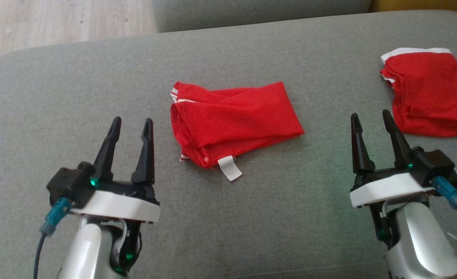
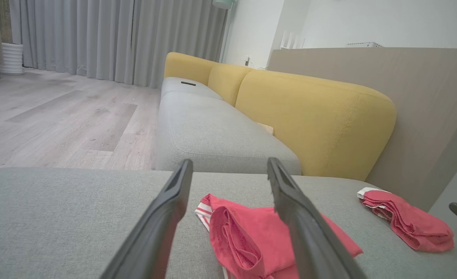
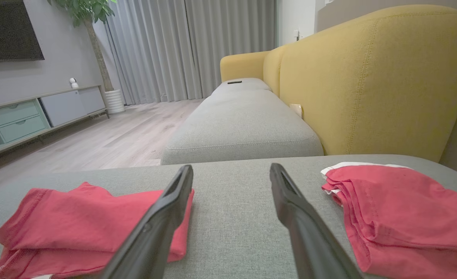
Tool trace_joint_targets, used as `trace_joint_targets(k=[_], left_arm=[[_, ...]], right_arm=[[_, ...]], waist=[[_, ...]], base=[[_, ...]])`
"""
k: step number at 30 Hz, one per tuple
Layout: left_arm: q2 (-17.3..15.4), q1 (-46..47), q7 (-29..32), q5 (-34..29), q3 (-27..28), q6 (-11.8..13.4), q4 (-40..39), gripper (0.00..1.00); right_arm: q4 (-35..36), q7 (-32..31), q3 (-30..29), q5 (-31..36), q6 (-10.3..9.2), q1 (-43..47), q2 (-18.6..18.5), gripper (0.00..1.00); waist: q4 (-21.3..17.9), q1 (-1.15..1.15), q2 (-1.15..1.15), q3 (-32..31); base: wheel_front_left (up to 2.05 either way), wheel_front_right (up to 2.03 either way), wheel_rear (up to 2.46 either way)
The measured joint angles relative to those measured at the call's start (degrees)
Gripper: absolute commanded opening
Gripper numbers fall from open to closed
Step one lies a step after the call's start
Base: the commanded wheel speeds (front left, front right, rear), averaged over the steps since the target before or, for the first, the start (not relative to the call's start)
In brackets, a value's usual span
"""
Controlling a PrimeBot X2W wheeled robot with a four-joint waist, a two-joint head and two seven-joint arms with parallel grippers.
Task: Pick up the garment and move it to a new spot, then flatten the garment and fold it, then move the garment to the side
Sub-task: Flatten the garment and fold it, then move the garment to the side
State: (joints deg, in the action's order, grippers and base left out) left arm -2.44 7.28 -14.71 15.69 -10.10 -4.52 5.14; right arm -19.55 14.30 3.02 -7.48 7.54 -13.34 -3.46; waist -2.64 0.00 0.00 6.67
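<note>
Pointing up the head view at the lower left, the left gripper (image 1: 132, 120) sits over the grey cushion (image 1: 58, 97) with its two dark fingers spread apart and nothing between them. In its own wrist view, the left gripper (image 2: 230, 162) shows the same gap, with the cushion's surface visible between the fingers. Just to its right, in the middle of the cushion, lies the red garment (image 1: 232, 124), folded into a rough rectangle with layered edges along its left end, white trim at the upper left corner and a white label (image 1: 229, 168) sticking out from the near edge. Neither gripper touches it. From the left wrist, the red garment (image 2: 259, 236) lies partly behind the right-hand finger; from the right wrist, the red garment (image 3: 81, 221) lies at the lower left, partly behind the left-hand finger. Further right, the right gripper (image 1: 370, 113) also points up the head view, fingers parted and empty, which its wrist camera confirms for the right gripper (image 3: 231, 167). Near the cushion's right edge rests a second red garment (image 1: 430, 97) with a white band along its far side, well apart from the first. Behind it in the wrist views rises a yellow backrest (image 3: 368, 77).
</note>
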Motion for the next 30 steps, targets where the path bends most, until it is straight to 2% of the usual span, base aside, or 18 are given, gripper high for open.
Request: trace_joint_targets(k=[10,19,30], left_arm=[[0.0,0.8,0.0,0.0,-0.8,0.0,0.0,1.00],[0.0,3.9,0.0,0.1,-2.8,0.0,-0.2,1.00],[0.0,5.4,0.0,0.8,-4.5,0.0,0.2,1.00]], right_arm=[[-2.3,-0.4,-0.7,1.7,0.00,-1.2,0.1,1.00],[-9.2,-7.5,-0.4,1.7,0.00,-10.8,0.1,1.00],[-21.8,-16.3,1.9,-5.7,0.00,-17.7,0.1,1.00]], waist=[[1.6,0.00,0.00,2.7],[5.0,0.01,0.00,6.7],[9.8,0.01,0.00,9.5]], base=[[0.00,0.00,0.00],[0.00,0.00,0.00],[0.00,0.00,0.00]])
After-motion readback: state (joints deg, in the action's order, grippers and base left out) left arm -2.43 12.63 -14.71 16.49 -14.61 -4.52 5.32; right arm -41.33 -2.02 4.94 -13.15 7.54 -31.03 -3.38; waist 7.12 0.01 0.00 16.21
